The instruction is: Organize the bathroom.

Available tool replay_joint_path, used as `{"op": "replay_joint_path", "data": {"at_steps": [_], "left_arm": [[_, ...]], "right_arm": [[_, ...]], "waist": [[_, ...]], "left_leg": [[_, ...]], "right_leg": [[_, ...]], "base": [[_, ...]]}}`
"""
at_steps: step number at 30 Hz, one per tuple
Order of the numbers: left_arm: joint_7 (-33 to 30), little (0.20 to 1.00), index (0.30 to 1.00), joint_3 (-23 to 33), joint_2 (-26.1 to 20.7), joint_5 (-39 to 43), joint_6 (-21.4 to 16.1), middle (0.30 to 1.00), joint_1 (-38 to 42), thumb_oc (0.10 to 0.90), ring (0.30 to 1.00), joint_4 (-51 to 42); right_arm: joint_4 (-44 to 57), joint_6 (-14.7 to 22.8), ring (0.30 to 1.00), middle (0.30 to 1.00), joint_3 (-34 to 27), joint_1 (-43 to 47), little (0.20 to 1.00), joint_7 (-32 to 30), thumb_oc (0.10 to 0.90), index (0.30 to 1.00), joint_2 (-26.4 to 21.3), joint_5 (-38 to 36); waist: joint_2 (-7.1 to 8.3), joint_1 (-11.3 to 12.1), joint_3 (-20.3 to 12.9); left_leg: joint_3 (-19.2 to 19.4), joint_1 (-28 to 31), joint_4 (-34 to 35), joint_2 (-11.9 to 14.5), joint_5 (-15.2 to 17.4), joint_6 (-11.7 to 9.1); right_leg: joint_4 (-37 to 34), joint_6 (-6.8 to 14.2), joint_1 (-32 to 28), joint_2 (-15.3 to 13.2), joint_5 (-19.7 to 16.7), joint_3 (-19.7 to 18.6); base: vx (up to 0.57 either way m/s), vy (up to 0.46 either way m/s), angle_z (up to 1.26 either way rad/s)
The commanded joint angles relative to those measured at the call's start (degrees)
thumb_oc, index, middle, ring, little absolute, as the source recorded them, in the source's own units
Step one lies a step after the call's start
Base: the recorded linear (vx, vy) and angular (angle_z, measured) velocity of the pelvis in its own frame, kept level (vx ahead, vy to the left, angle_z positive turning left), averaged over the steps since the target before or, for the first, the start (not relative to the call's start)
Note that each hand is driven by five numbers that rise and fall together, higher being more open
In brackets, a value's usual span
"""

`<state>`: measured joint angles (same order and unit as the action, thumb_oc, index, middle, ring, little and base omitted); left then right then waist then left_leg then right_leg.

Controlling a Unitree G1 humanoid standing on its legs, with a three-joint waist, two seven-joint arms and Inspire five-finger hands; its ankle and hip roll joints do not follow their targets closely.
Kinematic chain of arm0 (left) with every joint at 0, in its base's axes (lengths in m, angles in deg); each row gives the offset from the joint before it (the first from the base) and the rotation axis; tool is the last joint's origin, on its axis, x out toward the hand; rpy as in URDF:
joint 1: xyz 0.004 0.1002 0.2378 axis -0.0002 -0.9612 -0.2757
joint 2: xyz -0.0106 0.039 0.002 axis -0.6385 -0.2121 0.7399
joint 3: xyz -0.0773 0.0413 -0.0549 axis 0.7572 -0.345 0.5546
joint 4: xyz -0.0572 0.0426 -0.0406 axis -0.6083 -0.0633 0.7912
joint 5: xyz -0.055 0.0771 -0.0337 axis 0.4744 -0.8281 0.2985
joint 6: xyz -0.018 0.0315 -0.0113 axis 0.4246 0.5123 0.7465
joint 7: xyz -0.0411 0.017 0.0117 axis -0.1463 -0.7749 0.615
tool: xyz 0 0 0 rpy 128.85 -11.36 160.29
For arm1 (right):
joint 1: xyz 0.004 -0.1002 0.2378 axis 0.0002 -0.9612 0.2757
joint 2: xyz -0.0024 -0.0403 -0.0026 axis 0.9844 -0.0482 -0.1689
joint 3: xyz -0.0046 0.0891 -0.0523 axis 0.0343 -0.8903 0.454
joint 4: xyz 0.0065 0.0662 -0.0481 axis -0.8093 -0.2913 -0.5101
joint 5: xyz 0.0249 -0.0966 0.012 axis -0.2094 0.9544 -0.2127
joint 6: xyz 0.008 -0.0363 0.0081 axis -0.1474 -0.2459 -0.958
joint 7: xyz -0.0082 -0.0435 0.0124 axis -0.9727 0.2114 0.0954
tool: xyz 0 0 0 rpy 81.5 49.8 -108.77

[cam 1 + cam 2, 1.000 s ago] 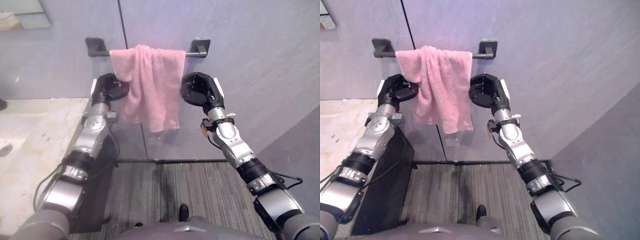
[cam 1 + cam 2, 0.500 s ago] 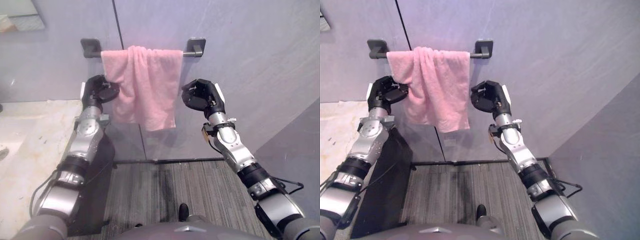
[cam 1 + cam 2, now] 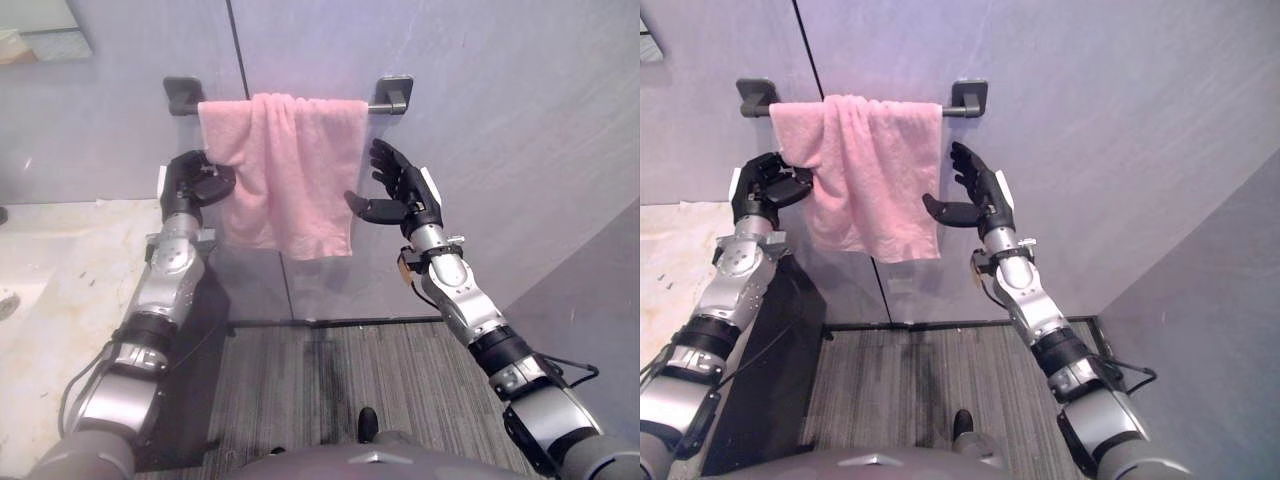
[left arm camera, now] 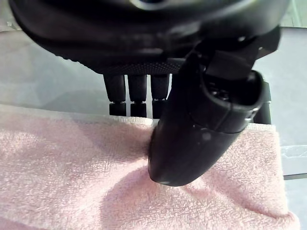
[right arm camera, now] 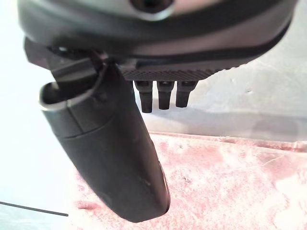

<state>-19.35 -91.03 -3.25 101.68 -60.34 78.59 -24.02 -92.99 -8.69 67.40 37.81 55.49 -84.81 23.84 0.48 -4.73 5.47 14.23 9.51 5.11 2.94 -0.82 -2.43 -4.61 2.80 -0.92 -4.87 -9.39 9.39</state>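
A pink towel [image 3: 290,170] hung draped over the dark towel bar [image 3: 383,103] on the grey wall [image 3: 520,110], bunched into folds near its middle, its lower edge well below the bar. My left robot hand [image 3: 192,182] was at the towel's left edge, below the bar, with its fingers curled and the thumb [image 4: 201,129] pressed onto the pink cloth, so it was pinching that edge. My right robot hand [image 3: 398,188] was just beside the towel's right edge, fingers straight and spread with the thumb pointing toward the cloth, open and holding nothing. I could not tell whether the thumb tip touched the towel. Left of the towel, lower down, lay the pale marble tabletop [image 3: 70,260]. Under the towel, a grey striped floor [image 3: 330,380] met the wall.
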Motion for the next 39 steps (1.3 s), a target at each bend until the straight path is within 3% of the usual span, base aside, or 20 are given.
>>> {"op": "replay_joint_path", "data": {"at_steps": [1,6,8,9,10,20,27,34,39], "left_arm": [[0.49,0.307,0.307,-0.09,-2.13,-1.18,-4.92,0.307,6.14,0.405,0.307,-0.46],[1.18,0.326,0.326,-0.46,-1.87,-1.37,-4.7,0.326,5.96,0.417,0.326,-0.49],[1.49,0.328,0.328,-0.61,-1.77,-1.47,-4.47,0.328,5.78,0.419,0.328,-0.76],[1.47,0.326,0.326,-0.8,-1.85,-1.28,-4.39,0.326,5.94,0.417,0.326,-0.65],[1.45,0.321,0.321,-0.92,-1.8,-1.2,-4.42,0.321,6.11,0.414,0.321,-0.44],[-0.04,0.3,0.3,0.17,-2.25,-1.52,-4.88,0.3,5.04,0.4,0.3,-1.13],[-2.33,0.316,0.316,2.73,-1.82,-0.56,-8.16,0.316,2.04,0.411,0.316,-1.39],[-9.15,0.3,0.3,5.04,2.96,0.93,-11.79,0.3,-2.11,0.4,0.3,-4.52],[-11.04,0.3,0.3,4.5,5.74,1.17,-12.36,0.3,-3.77,0.4,0.3,-6.58]], "right_arm": [[3.08,4.08,0.9,0.9,-1.44,12.08,0.9,-0.54,0.8,0.9,0.98,-0.51],[2.12,3.97,0.9,0.9,-0.91,13.77,0.9,-0.82,0.8,0.9,1.36,-0.75],[2.03,3.81,0.481,0.481,-0.59,14.32,0.481,-1.28,0.521,0.481,1.56,-0.59],[1.72,3.72,0.415,0.415,-0.36,14.92,0.415,-1.52,0.477,0.415,1.55,-0.6],[1.52,3.63,0.3,0.3,-0.2,15.33,0.3,-1.67,0.4,0.3,1.6,-0.86],[2.5,4.5,0.3,0.3,-0.64,12.52,0.3,-2.64,0.4,0.3,1.16,1.02],[5.13,5.0,0.3,0.3,-2.33,6.34,0.3,-2.73,0.4,0.3,1.04,2.0],[6.0,7.53,0.3,0.3,-5.13,-3.66,0.3,-7.78,0.4,0.3,3.81,1.46],[6.7,9.96,0.3,0.3,-5.63,-7.54,0.3,-11.43,0.4,0.3,6.03,1.23]], "waist": [[-2.56,1.02,-4.03],[-2.67,1.43,-4.3],[-2.65,1.72,-4.46],[-2.65,1.8,-4.49],[-2.65,1.86,-4.49],[-2.58,1.67,-4.33],[-2.67,0.91,-4.02],[-2.41,0.26,-3.33],[-2.29,-0.14,-2.91]], "left_leg": [[3.6,-0.75,-0.47,-2.53,2.46,2.47],[3.43,-0.78,-0.54,-2.42,2.4,2.34],[3.29,-0.84,-0.55,-2.42,2.34,2.29],[3.2,-0.94,-0.61,-2.45,2.31,2.27],[3.16,-0.99,-0.67,-2.47,2.3,2.28],[3.16,-1.04,-0.89,-2.36,2.23,2.24],[3.37,-0.86,-0.9,-2.34,2.2,2.32],[2.88,-0.81,-0.66,-2.46,2.27,2.77],[2.81,-0.74,-0.58,-2.54,2.29,3.04]], "right_leg": [[3.04,4.2,-3.26,-0.78,7.46,1.74],[2.74,4.12,-3.51,-0.88,7.38,2.24],[2.49,4.05,-3.68,-0.87,7.3,2.37],[2.5,3.99,-3.66,-0.85,7.32,2.43],[2.54,3.95,-3.64,-0.84,7.33,2.47],[3.2,3.82,-3.39,-0.7,7.67,2.5],[3.64,3.69,-3.2,-0.53,7.92,2.17],[3.9,3.56,-3.19,-0.48,8.32,2.09],[4.03,3.5,-3.15,-0.37,8.49,1.91]], "base": [[0.0,0.0,0.0],[0.03,-0.015,0.0],[0.03,-0.011,0.0],[0.0,0.0,0.0],[0.0,0.0,0.0],[0.0,0.0,0.0],[0.0,0.0,0.0],[-0.01,0.0,0.01],[0.0,0.0,0.0]]}}
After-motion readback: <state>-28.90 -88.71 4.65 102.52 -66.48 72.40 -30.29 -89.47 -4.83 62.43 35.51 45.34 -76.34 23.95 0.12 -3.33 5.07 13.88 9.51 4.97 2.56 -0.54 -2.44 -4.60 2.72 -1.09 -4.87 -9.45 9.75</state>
